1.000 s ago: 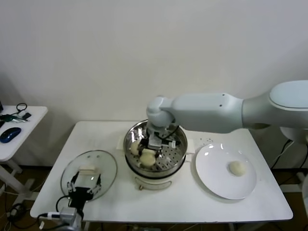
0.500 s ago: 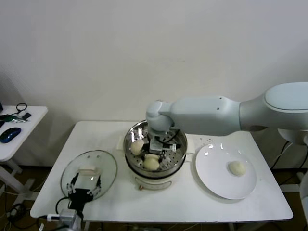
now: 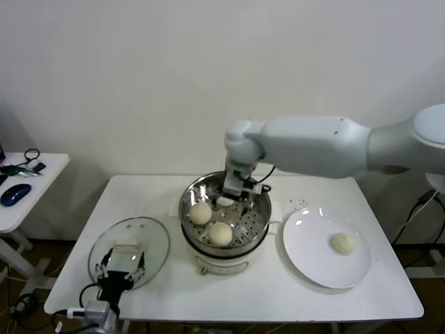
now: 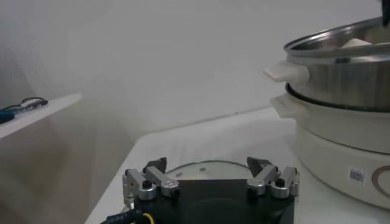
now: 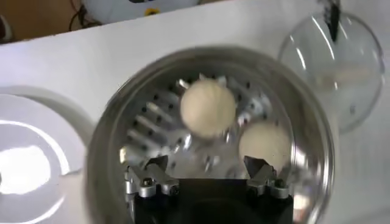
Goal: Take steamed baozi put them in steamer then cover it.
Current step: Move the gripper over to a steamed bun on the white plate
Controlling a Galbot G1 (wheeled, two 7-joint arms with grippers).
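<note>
Stainless-steel steamer (image 3: 226, 217) is sitting at the middle of the white table (image 3: 361, 296), on its white pot base, and everything else is being placed from it. Two steamed baozi are lying on its perforated floor: one (image 3: 200, 213) toward the robot's left side of the basket, one (image 3: 220, 234) toward the near rim; they are lying close together, and contact cannot be told. A third baozi at the far rim, under the gripper, is partly hidden.

Right gripper (image 3: 236, 197) is hanging over the far part of the steamer, above the buns, its white arm crossing in from the robot's right. In the right wrist view its fingers (image 5: 149, 181) are standing spread apart with nothing between them, two buns (image 5: 208, 108) (image 5: 264, 142) lying clear below.

To the right of the steamer, a flat white plate (image 3: 306, 261) is carrying one more baozi (image 3: 341, 243), well apart from the basket.

To the left of the steamer, the cover (image 3: 149, 236) is lying flat on the table, handle up. Left gripper (image 3: 122, 270) is waiting at the cover's near edge; in the left wrist view its fingers (image 4: 149, 182) are spread wide and holding nothing.

Further left of the steamer, a side table (image 3: 35, 184) is holding a blue mouse (image 3: 14, 194) and cables.
</note>
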